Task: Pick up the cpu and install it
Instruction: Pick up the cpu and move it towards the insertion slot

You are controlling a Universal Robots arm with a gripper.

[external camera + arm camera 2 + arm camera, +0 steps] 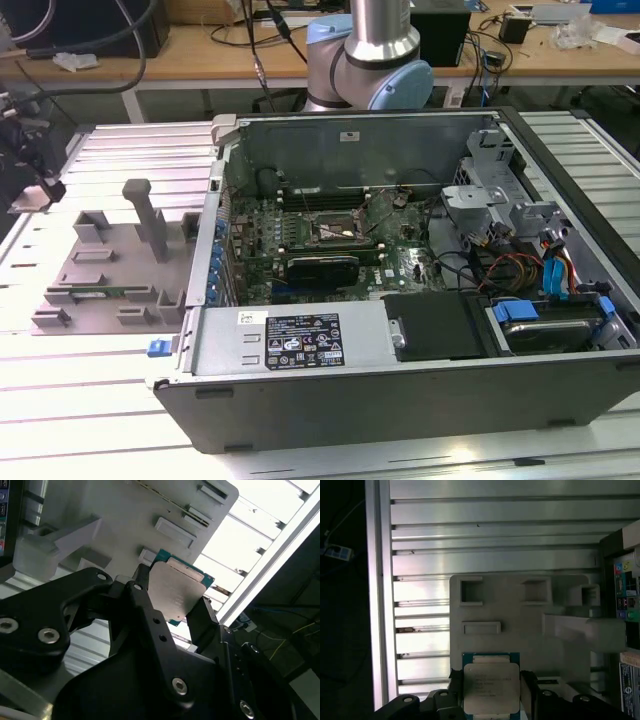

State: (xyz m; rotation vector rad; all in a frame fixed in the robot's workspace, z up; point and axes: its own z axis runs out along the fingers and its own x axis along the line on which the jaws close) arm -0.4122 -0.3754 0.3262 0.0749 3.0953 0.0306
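The cpu, a small square chip with a silver metal top and a green edge, sits between my gripper's two black fingers, which are shut on its opposite sides. In the first wrist view the cpu and gripper are over the near edge of the grey tray. The open computer case lies on the table, with the motherboard's black socket in its middle. The arm's base stands behind the case.
The grey tray lies at the exterior view's left of the case and carries a tall post and several raised pockets. Cables, drive bays and a metal bracket crowd the case's right half. The slatted table's edge is close by.
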